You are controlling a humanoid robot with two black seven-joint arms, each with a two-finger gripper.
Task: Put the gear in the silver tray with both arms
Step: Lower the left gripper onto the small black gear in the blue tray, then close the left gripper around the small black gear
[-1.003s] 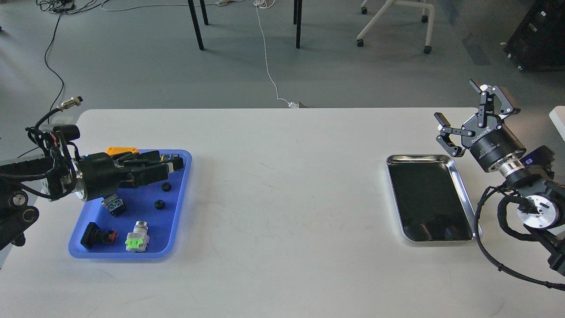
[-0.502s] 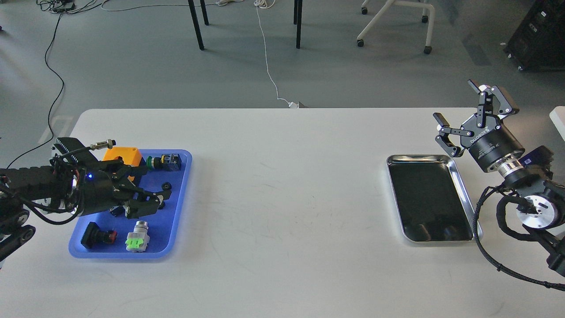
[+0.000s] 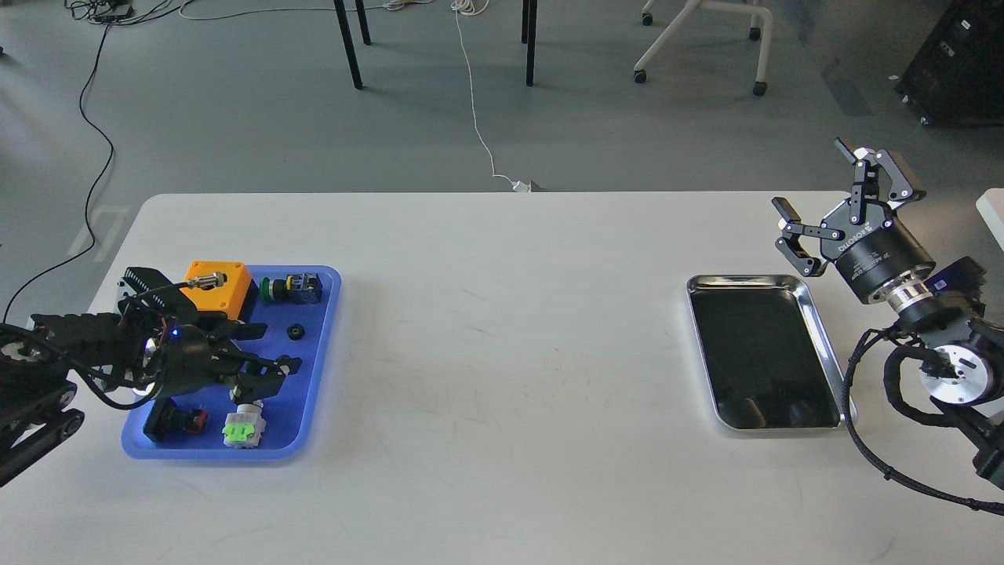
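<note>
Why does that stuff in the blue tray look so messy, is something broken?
Nothing looks broken or spilled. The parts lie loose in the blue tray, each inside the rim. The silver tray is bare, its floor only mirroring. The left claw hovers over the parts.

My right arm: matte black links, a polished silver wrist ring, a silver disc at the joint, and a looped black braided cable. Its tool is black, two-fingered, with white ROBOTIQ lettering on the cylindrical body. My left arm: black, ribbed casing, bundled black cables, a small blue light. Its tool is black.
</note>
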